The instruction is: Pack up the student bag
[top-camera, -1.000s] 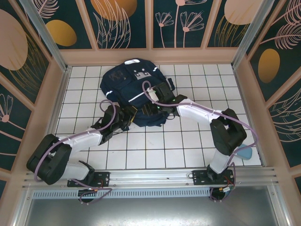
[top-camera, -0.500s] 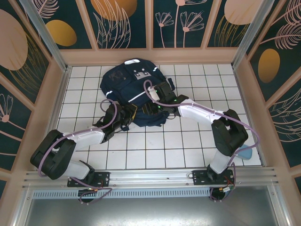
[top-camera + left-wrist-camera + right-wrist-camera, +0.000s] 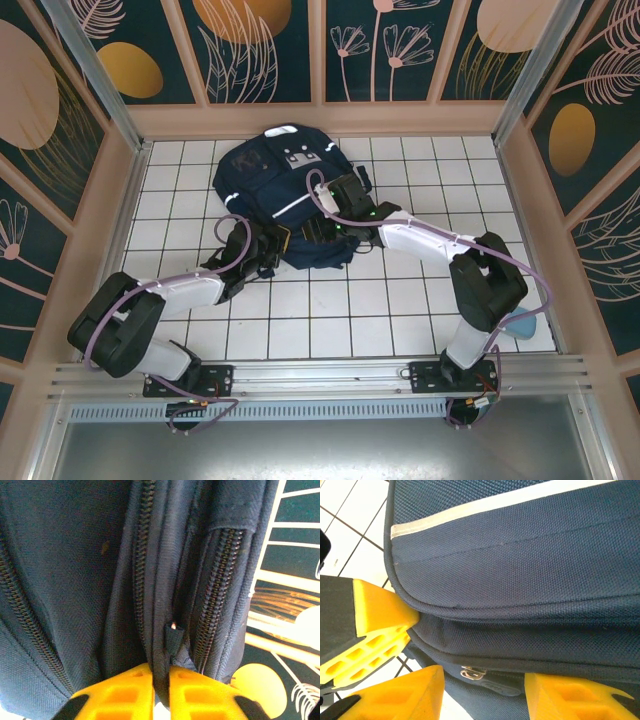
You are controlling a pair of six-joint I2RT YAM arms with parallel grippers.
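– On the far middle of the desk [image 3: 400, 300], the student bag [image 3: 270, 180] is lying flat. Which way is it running?
– Far to near, leaning slightly rightward as it is coming towards the arms. Its patched top is pointing at the back wall, and its near end is sitting at the two pincers.
– Which arm is standing nearer?
– Neither, really. The left pincer [image 3: 268, 248] is meeting the near-left corner and the right pincer [image 3: 322, 232] the near-right edge, close beside each other.
– What is the left one doing?
– Its jaws are pressing together on a narrow seam fold [image 3: 161, 630] of the bag. The zipper tracks [image 3: 217, 595] are running straight away from it on either side.
– And the right?
– Its jaws are standing partly apart, gripping nothing that I can see. The bag's rounded edge is lying just beyond the fingertips. What looks like a small metal zipper pull [image 3: 470, 672] is sitting between them, nearer one finger than the other.
– So the coming move is turning on that pull?
– I am judging so. With the left side pinning the fabric, the right pincer is needing only a short reach forward to catch the pull. The track is running crosswise to that reach.
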